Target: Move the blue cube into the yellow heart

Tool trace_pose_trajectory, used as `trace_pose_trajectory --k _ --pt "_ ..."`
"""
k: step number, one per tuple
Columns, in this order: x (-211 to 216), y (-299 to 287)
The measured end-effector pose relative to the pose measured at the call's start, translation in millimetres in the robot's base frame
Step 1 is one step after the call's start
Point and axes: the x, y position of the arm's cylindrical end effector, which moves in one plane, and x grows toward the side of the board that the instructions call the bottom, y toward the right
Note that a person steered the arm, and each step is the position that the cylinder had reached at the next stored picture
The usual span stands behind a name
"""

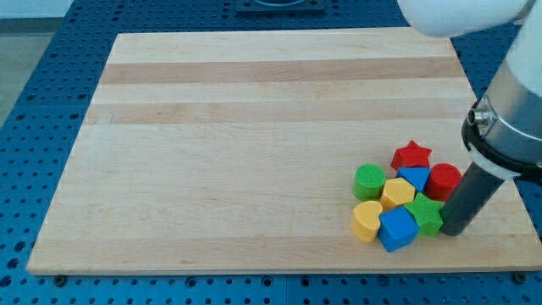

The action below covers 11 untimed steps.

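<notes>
The blue cube [397,229] sits near the view's bottom right, touching the yellow heart [367,221] on its left. My tip [455,230] is just right of the green star [425,213], which lies against the blue cube's right side. The blocks form one tight cluster.
In the cluster are also a green cylinder [369,181], a yellow hexagon-like block [397,192], a second blue block [415,178], a red star [412,156] and a red cylinder [443,180]. The wooden board [254,127] ends just below and right of the cluster.
</notes>
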Motion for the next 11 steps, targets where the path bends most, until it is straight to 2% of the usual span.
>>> trace_pose_trajectory --k 2,4,5,7,9,11 --pt "2 -12" --pt "39 -12" --pt "37 -41" --pt "-13 -112" --pt "-34 -199" --pt "-76 -289"
